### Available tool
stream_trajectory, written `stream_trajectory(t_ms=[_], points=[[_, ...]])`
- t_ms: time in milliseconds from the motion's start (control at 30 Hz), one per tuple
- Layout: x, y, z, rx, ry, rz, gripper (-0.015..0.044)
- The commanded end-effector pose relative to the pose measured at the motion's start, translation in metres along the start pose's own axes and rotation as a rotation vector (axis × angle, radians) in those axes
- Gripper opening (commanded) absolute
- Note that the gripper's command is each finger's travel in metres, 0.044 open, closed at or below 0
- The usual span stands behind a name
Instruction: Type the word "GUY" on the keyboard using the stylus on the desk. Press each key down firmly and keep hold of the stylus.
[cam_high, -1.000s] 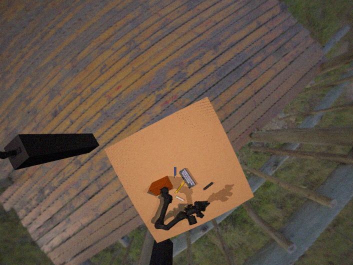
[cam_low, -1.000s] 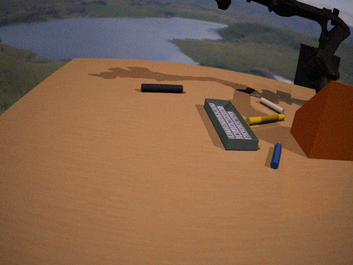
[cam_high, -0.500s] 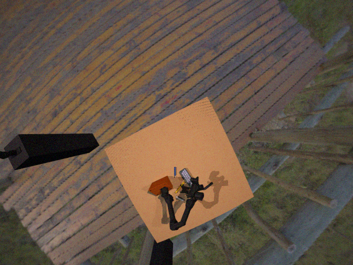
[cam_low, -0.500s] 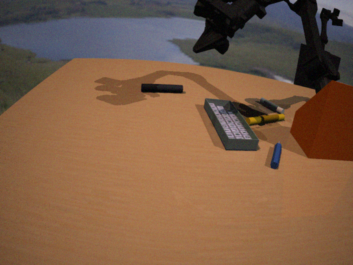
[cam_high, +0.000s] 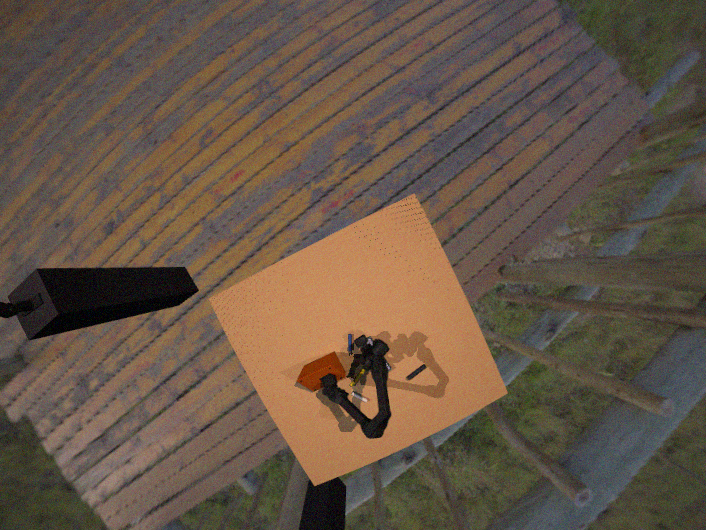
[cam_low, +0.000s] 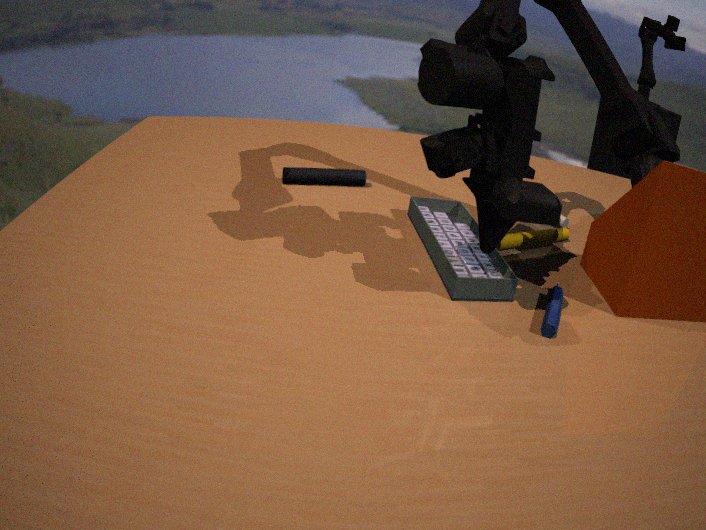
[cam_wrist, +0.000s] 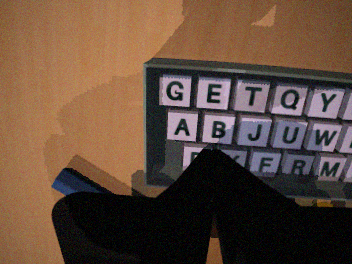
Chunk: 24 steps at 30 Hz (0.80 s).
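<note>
Yellow stylus (cam_low: 533, 237) lies ungrasped beside keyboard (cam_low: 460, 247); task barely begun.
My gripper (cam_low: 491, 244) is clenched on nothing, fingertips over the keys; pickup and G, U, Y all remain.

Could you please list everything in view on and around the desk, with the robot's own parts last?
Desk: one, orange-brown wood; carries everything below.
Keyboard: one, grey-green tray with pale lettered keys; right of the desk's middle.
Yellow stick: one; lying just right of the keyboard, partly hidden by the gripper.
Blue stick: one; on the desk by the keyboard's near end.
Black cylinder: one; lying apart, far left of the keyboard.
White stick: one; beside the arm.
Orange block: one; at the right edge.
Black posts: two, off the desk.
Arm: one, black.
Gripper: one, black; jaws shut on nothing, low over the keyboard.
</note>
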<state>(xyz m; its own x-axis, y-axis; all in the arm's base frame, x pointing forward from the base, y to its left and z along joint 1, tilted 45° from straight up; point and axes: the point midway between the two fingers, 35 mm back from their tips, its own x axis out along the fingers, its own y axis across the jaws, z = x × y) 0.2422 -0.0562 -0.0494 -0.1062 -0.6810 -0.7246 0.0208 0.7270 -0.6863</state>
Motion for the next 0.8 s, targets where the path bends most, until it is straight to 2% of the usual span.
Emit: stream_trajectory(t_ms=[0,200,400,767], points=[[-0.001,-0.001,0.004,0.005,-0.001,-0.018,0.0],[-0.001,-0.004,0.004,0.005,-0.002,-0.018,0.0],[-0.002,-0.071,0.004,0.004,-0.001,-0.021,0.0],[-0.002,-0.073,0.004,0.004,-0.001,-0.021,0.0]])
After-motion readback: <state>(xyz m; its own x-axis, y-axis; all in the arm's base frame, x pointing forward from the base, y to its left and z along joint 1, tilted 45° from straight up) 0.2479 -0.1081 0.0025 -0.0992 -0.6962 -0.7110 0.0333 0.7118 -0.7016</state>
